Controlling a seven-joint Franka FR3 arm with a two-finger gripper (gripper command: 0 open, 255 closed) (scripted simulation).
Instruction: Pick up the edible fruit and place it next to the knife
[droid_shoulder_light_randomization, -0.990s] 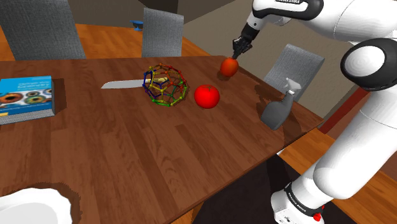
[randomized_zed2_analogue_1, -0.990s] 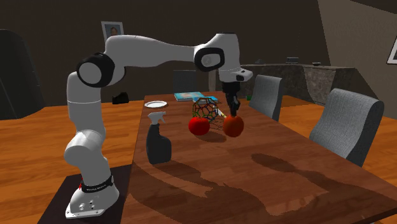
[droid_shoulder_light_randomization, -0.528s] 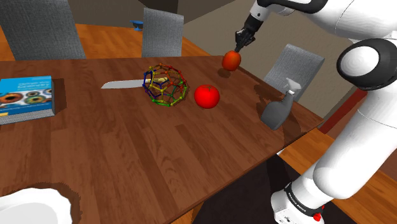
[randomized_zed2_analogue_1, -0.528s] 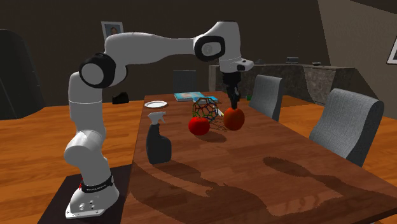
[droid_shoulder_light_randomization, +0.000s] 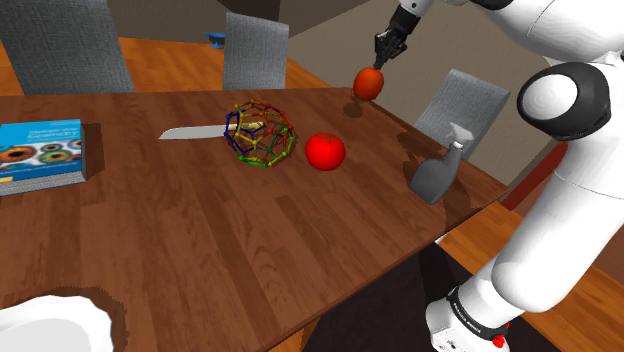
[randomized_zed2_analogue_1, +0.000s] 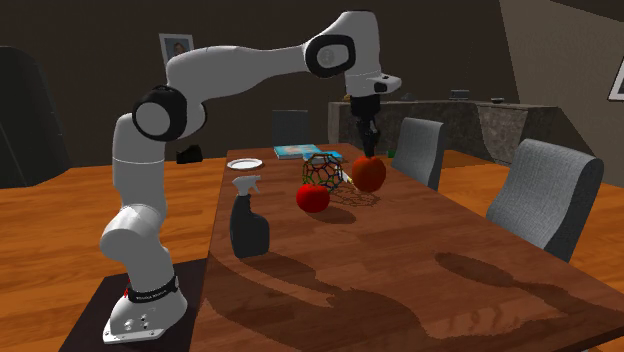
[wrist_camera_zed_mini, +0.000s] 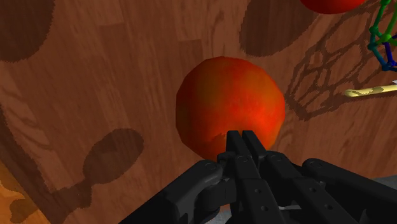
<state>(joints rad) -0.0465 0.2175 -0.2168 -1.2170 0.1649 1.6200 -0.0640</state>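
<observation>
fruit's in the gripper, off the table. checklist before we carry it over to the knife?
1. Grasp: gripper shut on the orange-red fruit, at its top: ok.
2. Clearance: fruit hangs above the table, shadow apart beneath it: ok.
3. Target: knife blade lies flat, handle end at the wire ball: ok.
4. Straight path: wire ball lies between fruit and knife: not ok, go over or around.
5. Drop spot: bare wood beside the blade: ok.
6. Hold margin: contact hidden behind the gripper: cannot tell.
</observation>
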